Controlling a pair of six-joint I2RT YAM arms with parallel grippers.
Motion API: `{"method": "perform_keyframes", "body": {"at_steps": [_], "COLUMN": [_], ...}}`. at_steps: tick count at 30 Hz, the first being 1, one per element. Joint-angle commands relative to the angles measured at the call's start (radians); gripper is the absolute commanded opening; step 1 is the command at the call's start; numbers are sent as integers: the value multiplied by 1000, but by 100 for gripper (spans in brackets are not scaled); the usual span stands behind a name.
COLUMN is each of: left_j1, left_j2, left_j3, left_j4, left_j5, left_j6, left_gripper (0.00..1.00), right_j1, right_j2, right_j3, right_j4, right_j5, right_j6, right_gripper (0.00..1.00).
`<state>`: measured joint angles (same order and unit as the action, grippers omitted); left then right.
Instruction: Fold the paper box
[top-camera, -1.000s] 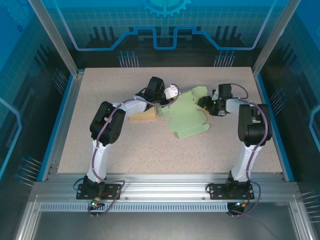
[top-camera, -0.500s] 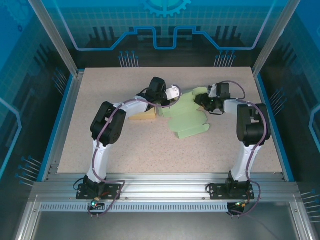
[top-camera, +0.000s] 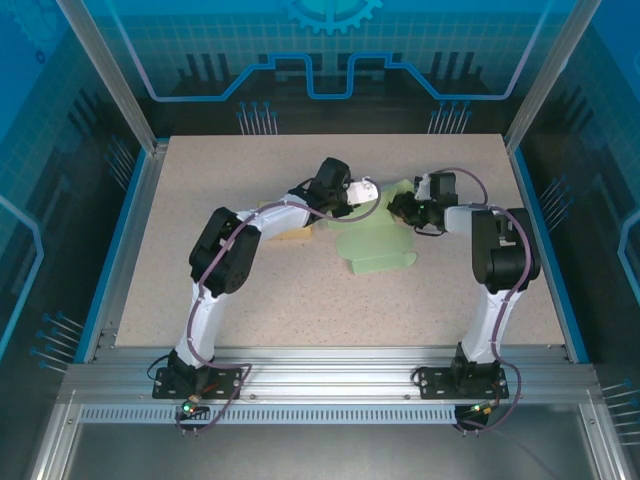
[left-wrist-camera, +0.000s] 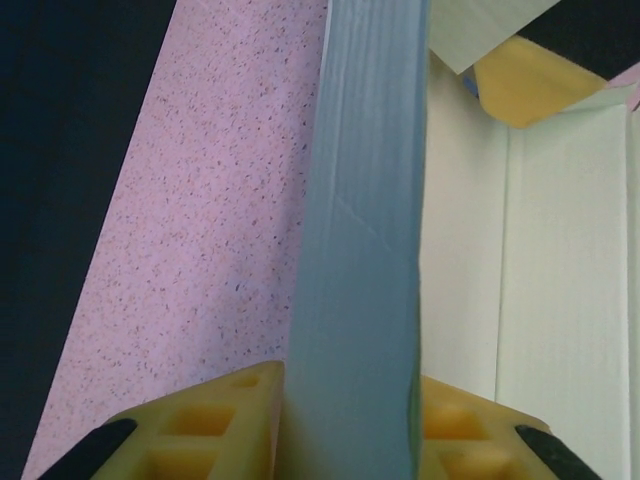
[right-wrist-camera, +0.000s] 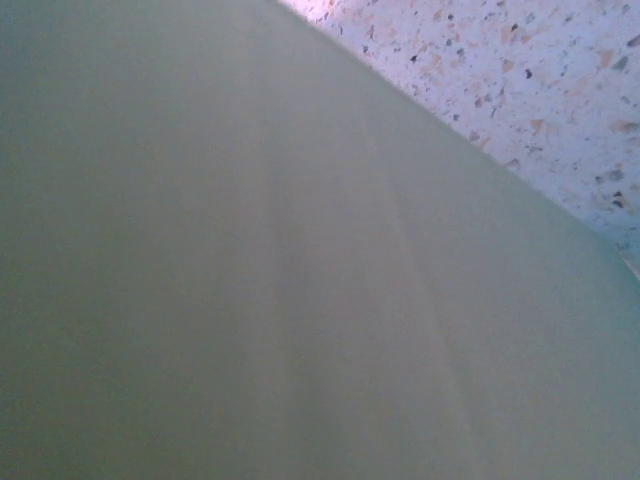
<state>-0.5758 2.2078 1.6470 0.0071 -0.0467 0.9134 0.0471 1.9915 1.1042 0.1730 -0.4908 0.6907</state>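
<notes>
Finds the left gripper (top-camera: 368, 191) further right than a second back and the right gripper (top-camera: 398, 209) further left, leaving a narrow gap between them. Shows the box (top-camera: 378, 243) narrower as well: spread flat and wide before, now drawn in on its left side, with that side lifted off the table (top-camera: 300, 300). Reads as a first side wall going up, with the rest of the folding not yet done.

Sees, from the left wrist, yellow fingers (left-wrist-camera: 215, 420) clamped on the edge of the raised panel (left-wrist-camera: 360, 250), which stands upright between them, with more of the box lying flat to its right. Counts the left gripper as closed on the box. Cannot tell whether the right gripper is open or closed: gets, from its wrist, the box's green surface close up and blurred, with a corner of table at upper right.

Places the box mid-table, between the two grippers, its near flap lying flat. Notes a tan piece (top-camera: 290, 236) just left of it, partly under the left arm. Has the left arm stretched far forward and bent rightward, the right arm reaching forward with its wrist turned left toward the box's far right corner.
</notes>
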Motion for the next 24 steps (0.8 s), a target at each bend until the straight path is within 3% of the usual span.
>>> {"method": "perform_keyframes", "body": {"at_steps": [1, 12, 24], "left_j1": [-26, -46, -53], "left_j2": [37, 15, 31], "left_j3": [-23, -142, -179], "left_j4": [23, 234, 335], "left_j5": [-68, -156, -179], "left_j6": [66, 144, 202], "left_gripper": [28, 29, 29], "right_j1": [30, 7, -104], "right_j2": [39, -151, -249], "right_j3": [-33, -123, -178], "right_j4": [67, -81, -125], "right_j5": [-72, 33, 13], "right_j6": [54, -54, -107], "right_gripper": [27, 46, 49]}}
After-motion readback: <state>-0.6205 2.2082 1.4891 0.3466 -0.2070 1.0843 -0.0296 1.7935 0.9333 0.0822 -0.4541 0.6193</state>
